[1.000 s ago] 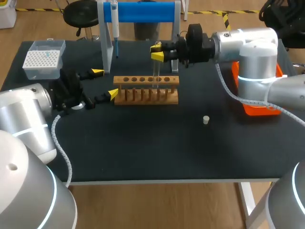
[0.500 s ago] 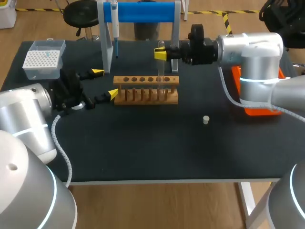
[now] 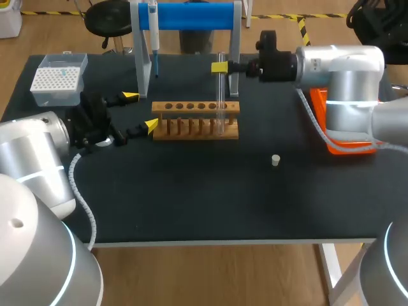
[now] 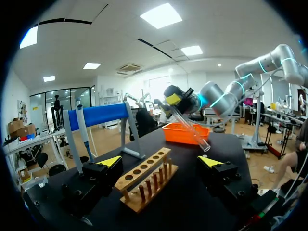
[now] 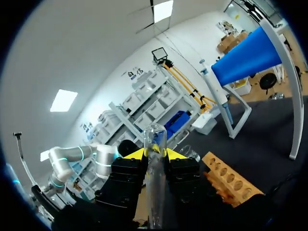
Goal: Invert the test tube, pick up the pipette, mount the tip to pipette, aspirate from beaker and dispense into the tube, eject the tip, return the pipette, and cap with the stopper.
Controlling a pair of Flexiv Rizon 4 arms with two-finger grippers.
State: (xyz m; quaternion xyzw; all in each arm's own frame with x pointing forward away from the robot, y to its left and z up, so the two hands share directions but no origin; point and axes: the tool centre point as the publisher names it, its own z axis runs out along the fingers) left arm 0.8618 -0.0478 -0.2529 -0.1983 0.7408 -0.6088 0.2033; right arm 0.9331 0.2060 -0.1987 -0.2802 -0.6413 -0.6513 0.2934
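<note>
- The test tube point(image 3: 220, 95) is clamped between the two yellow tips of the right gripper point(image 3: 219, 67). The fingers pinch it from both sides at a point nearer its upper end.
- In the head view the tube stands about upright, and its lower part overlaps the right end of the wooden rack point(image 3: 196, 121). Whether it touches the rack cannot be told.
- In the right wrist view the tube point(image 5: 155, 178) runs straight through the closed fingers of that gripper point(image 5: 155, 154), and a rounded glass end shows just past them.
- The right arm comes in from the right and reaches level across the table's far side, with its fingers pointing left. In the left wrist view the tube point(image 4: 190, 130) slants down from the right gripper point(image 4: 173, 99).
- The left gripper point(image 3: 141, 111) is released and holds nothing, its jaws spread wide. It is held well above the table by the rack's left end and points toward it. In its own view the rack point(image 4: 144, 180) lies ahead of the gripper point(image 4: 160, 161), between the tips.
- The tube is clear glass, slender and cylindrical. The rack is pale wood with a row of round holes and pegs.
- The pipette point(image 3: 153, 32) hangs on a stand with a blue bar point(image 3: 194, 16).
- The small white stopper point(image 3: 275, 160) sits alone on the black table point(image 3: 191, 197), well apart from the rack.
</note>
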